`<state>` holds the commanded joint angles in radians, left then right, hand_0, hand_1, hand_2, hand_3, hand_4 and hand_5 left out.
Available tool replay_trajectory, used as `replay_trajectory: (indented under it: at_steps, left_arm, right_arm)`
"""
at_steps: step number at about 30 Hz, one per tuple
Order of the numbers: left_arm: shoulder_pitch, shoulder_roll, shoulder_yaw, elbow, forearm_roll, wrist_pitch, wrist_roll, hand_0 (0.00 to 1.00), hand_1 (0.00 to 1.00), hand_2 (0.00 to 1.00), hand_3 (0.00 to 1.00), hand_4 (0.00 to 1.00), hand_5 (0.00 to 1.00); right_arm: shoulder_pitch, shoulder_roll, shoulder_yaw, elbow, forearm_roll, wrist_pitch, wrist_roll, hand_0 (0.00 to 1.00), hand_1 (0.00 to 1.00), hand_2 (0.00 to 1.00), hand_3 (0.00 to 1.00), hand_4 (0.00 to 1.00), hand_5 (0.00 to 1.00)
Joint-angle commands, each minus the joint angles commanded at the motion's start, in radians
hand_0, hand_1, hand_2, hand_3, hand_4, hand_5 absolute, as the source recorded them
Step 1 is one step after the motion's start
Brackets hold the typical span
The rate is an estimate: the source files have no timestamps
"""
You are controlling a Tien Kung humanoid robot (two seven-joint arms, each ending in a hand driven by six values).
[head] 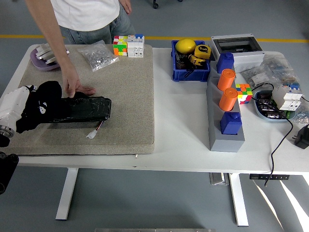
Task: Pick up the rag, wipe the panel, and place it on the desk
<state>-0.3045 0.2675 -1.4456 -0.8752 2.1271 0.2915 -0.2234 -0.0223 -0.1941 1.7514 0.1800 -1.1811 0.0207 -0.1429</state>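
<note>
A long black panel (82, 109) lies on the beige mat (120, 92) at the left of the table. My left hand (30, 107) is shut on a black rag (42, 105), which is pressed over the panel's left end. A person at the far side rests a hand (77, 88) on the panel's back edge and holds it still. A short wire with a white plug (93, 132) sticks out below the panel. My right hand is out of sight.
A purple dish (42, 57), a bag of small parts (97, 55) and colour cubes (127, 45) lie at the mat's back. Right of the mat stand a blue bin (189, 66), a grey rack with orange and blue cylinders (226, 107) and a cable (281, 140).
</note>
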Motion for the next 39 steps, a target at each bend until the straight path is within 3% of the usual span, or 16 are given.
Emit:
replay_trajectory:
  at_steps: [18, 32, 39]
  left_arm:
    - [-0.050, -0.064, 0.170, -0.041, -0.024, 0.001, 0.007, 0.258, 0.182, 0.413, 0.318, 0.002, 0.002]
    - [-0.076, -0.090, 0.296, -0.062, -0.049, 0.004, 0.008, 0.261, 0.182, 0.413, 0.319, 0.002, 0.002]
    - [-0.074, -0.104, 0.316, -0.077, -0.053, 0.005, 0.009, 0.261, 0.182, 0.413, 0.318, 0.002, 0.002]
  right_arm:
    - [0.000, -0.003, 0.001, 0.000, -0.002, 0.000, 0.001, 0.791, 0.627, 0.687, 0.643, 0.998, 0.563]
    - [0.003, -0.006, 0.000, 0.000, -0.004, -0.001, 0.000, 0.790, 0.627, 0.687, 0.643, 0.998, 0.562]
    - [0.001, -0.005, -0.002, 0.000, -0.002, 0.000, 0.001, 0.788, 0.627, 0.687, 0.642, 0.998, 0.562]
